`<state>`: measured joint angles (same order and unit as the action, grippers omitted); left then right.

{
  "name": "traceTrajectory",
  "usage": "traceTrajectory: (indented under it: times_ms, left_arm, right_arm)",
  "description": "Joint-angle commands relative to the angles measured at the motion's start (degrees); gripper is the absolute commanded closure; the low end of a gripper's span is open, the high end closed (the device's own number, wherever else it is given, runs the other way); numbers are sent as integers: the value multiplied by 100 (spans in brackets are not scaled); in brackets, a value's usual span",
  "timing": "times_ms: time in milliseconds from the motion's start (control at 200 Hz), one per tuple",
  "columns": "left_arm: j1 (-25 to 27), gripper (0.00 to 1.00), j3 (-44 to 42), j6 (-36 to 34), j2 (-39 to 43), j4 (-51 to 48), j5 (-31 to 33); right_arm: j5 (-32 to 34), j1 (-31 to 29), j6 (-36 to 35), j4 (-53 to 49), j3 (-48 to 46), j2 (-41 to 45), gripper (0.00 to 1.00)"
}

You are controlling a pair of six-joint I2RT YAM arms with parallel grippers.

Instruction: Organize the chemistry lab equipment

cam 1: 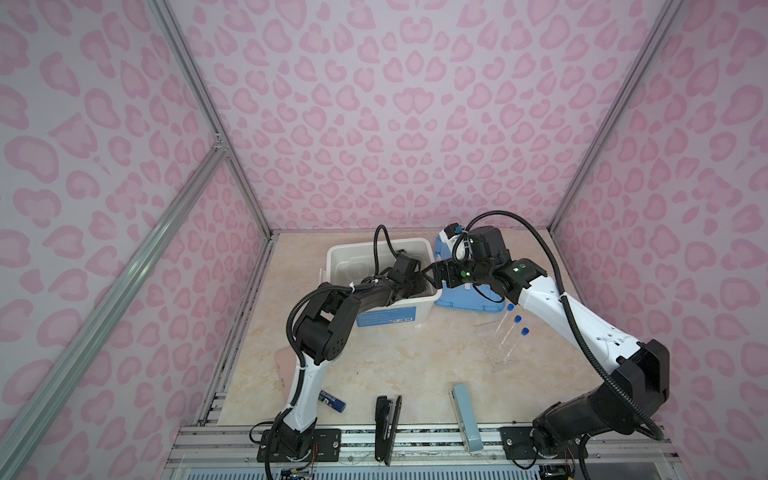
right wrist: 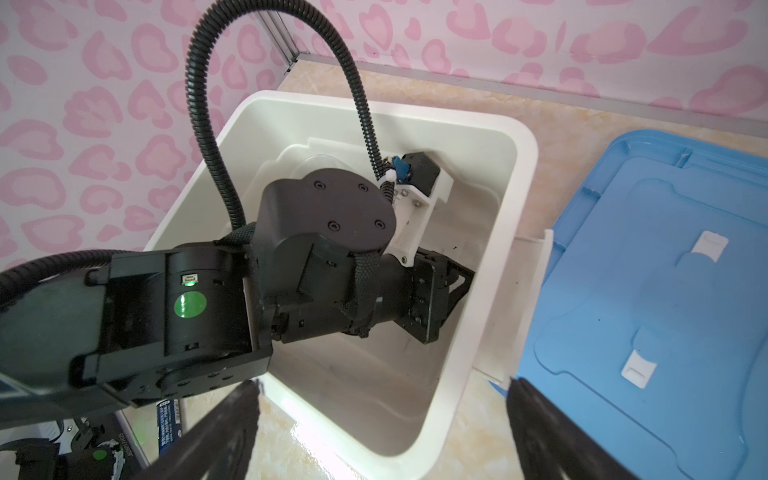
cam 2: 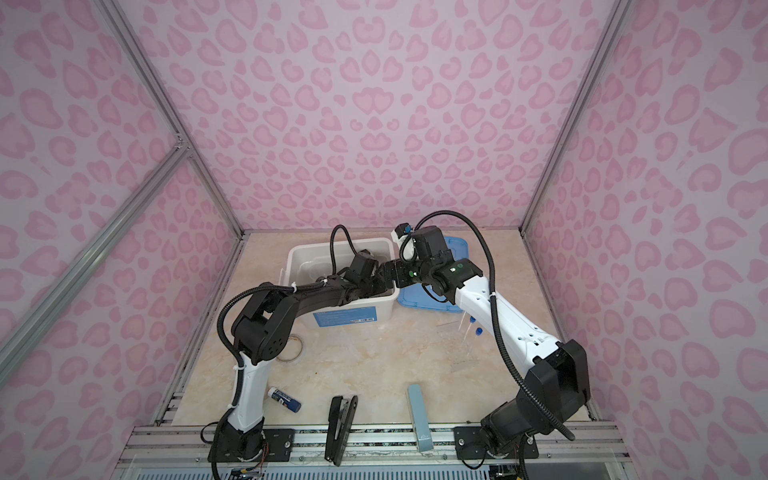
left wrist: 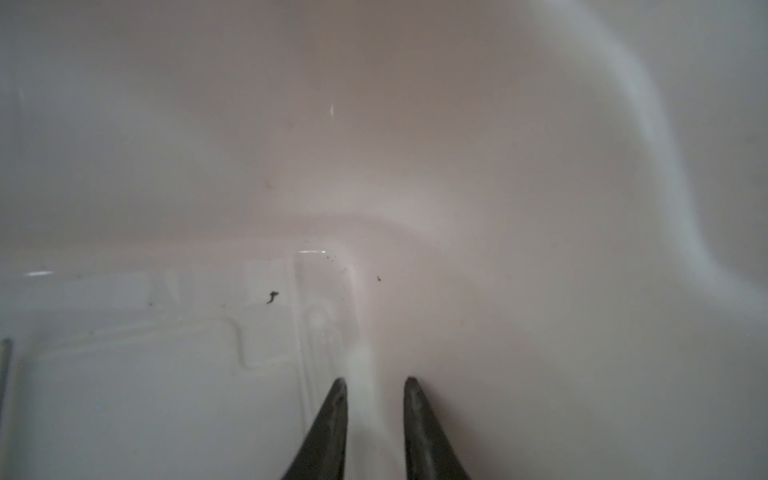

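My left gripper (left wrist: pixel 374 380) is down inside the white bin (cam 1: pixel 419 245), close to its floor and a side wall. Its jaws stand a little apart with nothing between them. Clear flat pieces (left wrist: pixel 320 299) lie on the bin floor just ahead of the fingertips. A clear round dish (right wrist: pixel 320 160) shows at the bin's far end. My right gripper (right wrist: pixel 382 382) hangs wide open and empty above the bin's near right corner. Three blue-capped tubes (cam 1: pixel 518 318) lie on the table right of the bin; only two caps (cam 2: pixel 478 331) show past my right arm in a top view.
A blue lid (cam 1: pixel 465 295) lies flat right of the bin, under my right forearm. Near the front edge are a blue glue stick (cam 1: pixel 332 401), a black stapler (cam 1: pixel 386 428) and a pale-blue stapler (cam 1: pixel 465 415). A tape roll (cam 2: pixel 291 349) sits by my left elbow.
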<state>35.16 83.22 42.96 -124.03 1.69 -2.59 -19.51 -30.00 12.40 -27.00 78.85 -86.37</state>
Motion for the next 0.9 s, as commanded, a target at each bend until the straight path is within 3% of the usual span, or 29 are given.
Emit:
traceTrajectory:
  times_ms: [0, 100, 220, 470, 620, 790, 895]
  left_arm:
    - [-9, 65, -24, -85, 283, -79, 91]
    - [-16, 43, -34, -137, 471, -158, 141]
    - [-20, 41, -60, -197, 675, -214, 202]
    - [-31, 21, -208, -248, 1257, -268, 267]
    - [-36, 16, -365, -240, 1777, -284, 253]
    - [-39, 0, -396, -313, 2397, -525, 174]
    - [-41, 3, -486, -371, 2824, -600, 107]
  right_arm:
    - [65, -12, -84, -90, 5, 47, 6]
    - [128, 2, -132, -151, 55, 73, 6]
    - [192, -2, -203, -276, 153, 76, 6]
    - [353, 72, -238, -423, 345, 155, 4]
    - [502, 156, -248, -572, 490, 214, 1]
    - [571, 424, -225, -703, 561, 323, 2]
    - [605, 690, -173, -768, 562, 385, 1]
